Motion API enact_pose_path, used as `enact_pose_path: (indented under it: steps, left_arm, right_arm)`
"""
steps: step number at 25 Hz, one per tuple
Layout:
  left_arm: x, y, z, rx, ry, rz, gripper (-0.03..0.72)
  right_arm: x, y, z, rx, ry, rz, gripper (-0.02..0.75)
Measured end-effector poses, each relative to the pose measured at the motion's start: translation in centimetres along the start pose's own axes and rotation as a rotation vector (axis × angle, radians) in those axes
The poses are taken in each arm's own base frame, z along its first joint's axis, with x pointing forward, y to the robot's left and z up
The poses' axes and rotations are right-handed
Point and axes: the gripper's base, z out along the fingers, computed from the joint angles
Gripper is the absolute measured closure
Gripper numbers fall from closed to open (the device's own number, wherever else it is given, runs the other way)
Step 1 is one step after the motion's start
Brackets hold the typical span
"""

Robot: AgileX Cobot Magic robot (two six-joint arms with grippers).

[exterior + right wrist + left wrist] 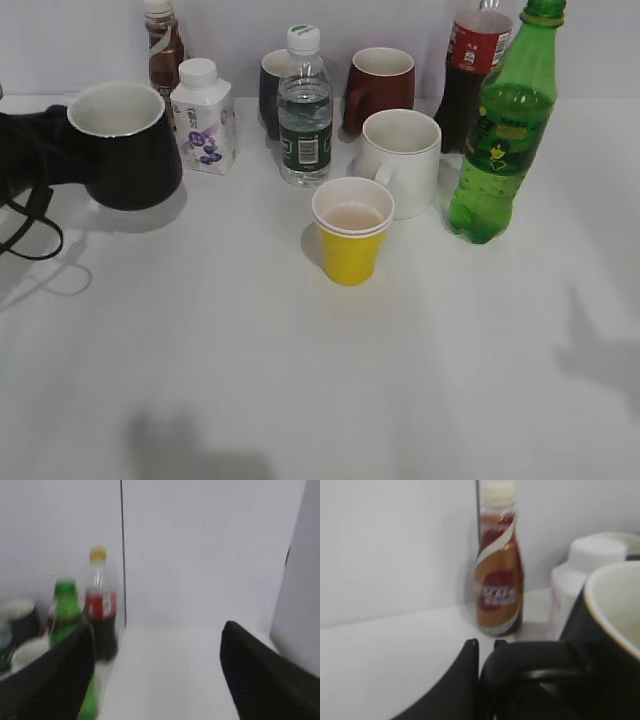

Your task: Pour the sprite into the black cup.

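The sprite (pixel 505 130), a tall green bottle with its cap on, stands upright at the back right. The black cup (pixel 125 150), white inside, is upright at the far left. My left gripper (pixel 48 140) reaches in from the left edge. In the left wrist view it (pixel 485 642) is shut on the loop handle (pixel 535 662) of the black cup (pixel 605 645). My right gripper (pixel 157 630) is open and empty. It is out of the exterior view. The sprite (pixel 64 615) shows blurred at the left of the right wrist view.
A yellow paper cup (pixel 351 235) stands mid-table, with a white mug (pixel 402 160) and a clear water bottle (pixel 304 110) behind it. At the back are a cola bottle (pixel 472 70), a dark red mug (pixel 380 85), a dark mug (pixel 270 90), a white carton (pixel 204 118) and a brown bottle (pixel 163 45).
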Motion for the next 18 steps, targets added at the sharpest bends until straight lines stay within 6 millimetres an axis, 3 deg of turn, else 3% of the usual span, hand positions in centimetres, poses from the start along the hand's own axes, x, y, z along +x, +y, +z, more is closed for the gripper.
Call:
enact_pose_path:
  steps: [4,8,12,18]
  left_arm:
    - [-1.2,-0.1,-0.4,0.012,-0.03,0.018,0.631]
    - [-1.4,-0.1,-0.6,0.005,0.01,0.025,0.631]
    - [-1.6,-0.1,-0.7,0.005,0.018,0.029,0.632]
    - [-1.6,-0.1,-0.7,0.009,0.02,0.032,0.632]
  right_arm:
    - [0.9,-0.3,4.9,0.025,0.006,0.001,0.152]
    - [5.3,-0.4,8.8,0.034,0.128,-0.008,0.152]
    - [10.4,0.9,10.3,-0.047,0.281,-0.068,0.152]
    - [13.8,5.3,11.9,-0.297,0.353,-0.15,0.152]
